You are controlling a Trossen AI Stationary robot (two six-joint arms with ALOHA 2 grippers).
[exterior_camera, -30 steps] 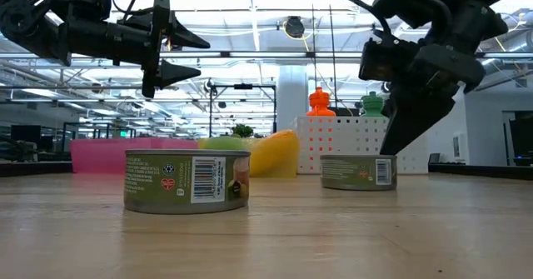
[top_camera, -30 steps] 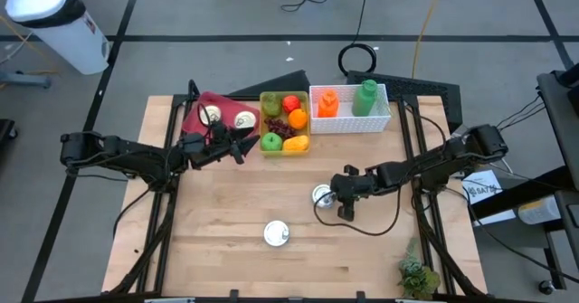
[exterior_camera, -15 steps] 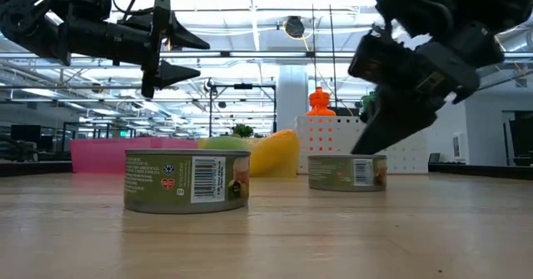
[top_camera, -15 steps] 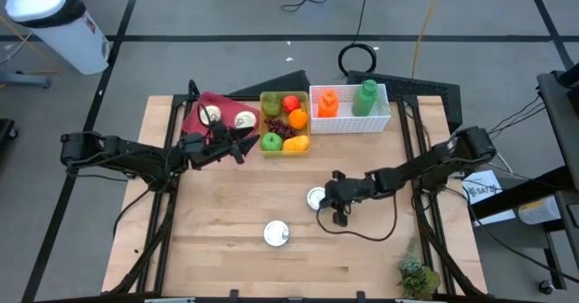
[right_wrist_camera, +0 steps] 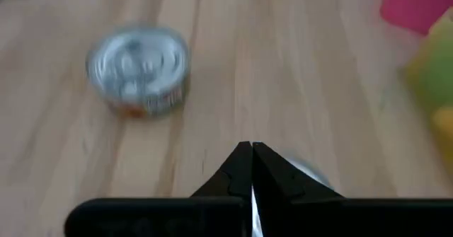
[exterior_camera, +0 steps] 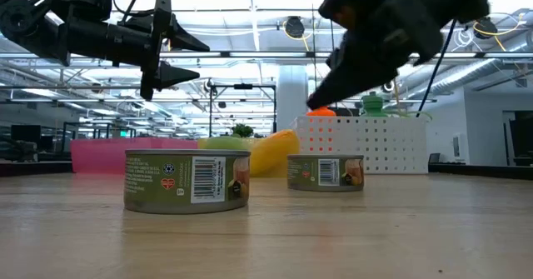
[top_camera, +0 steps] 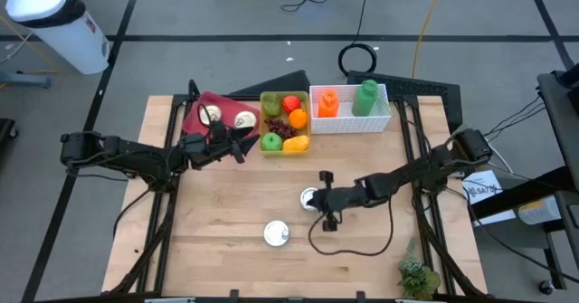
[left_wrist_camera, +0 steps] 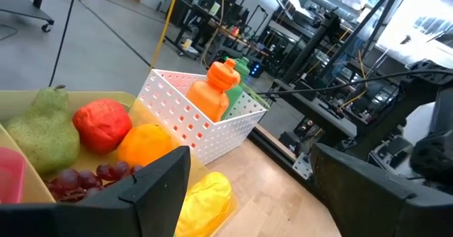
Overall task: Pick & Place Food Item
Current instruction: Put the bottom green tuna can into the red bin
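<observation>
Two flat tins stand on their bases on the wooden table. One tin (top_camera: 309, 197) (exterior_camera: 325, 172) is mid-table, and a sliver of it (right_wrist_camera: 306, 170) peeks from under my right gripper. The other tin (top_camera: 277, 233) (exterior_camera: 186, 180) (right_wrist_camera: 139, 68) stands nearer the near edge. My right gripper (top_camera: 317, 199) (right_wrist_camera: 249, 149) is shut, pointing toward the table's left. The low view shows its tips (exterior_camera: 315, 104) above the mid-table tin, with a gap. My left gripper (top_camera: 237, 142) (left_wrist_camera: 262, 194) (exterior_camera: 179, 56) is open and empty, hovering by the yellow tray.
A yellow tray of fruit (top_camera: 308, 146) (left_wrist_camera: 85, 95), a pink tray (top_camera: 194, 113) and a white basket (top_camera: 348, 124) (left_wrist_camera: 191, 117) holding an orange and a green bottle line the far edge. A small plant (top_camera: 416, 274) sits at the near right corner.
My right gripper has swept toward the table's left. The mid-table tin has slid left along the table ahead of it, staying upright. The gripper has then risen clear of the tin's top. The other tin and my left arm have stayed still.
</observation>
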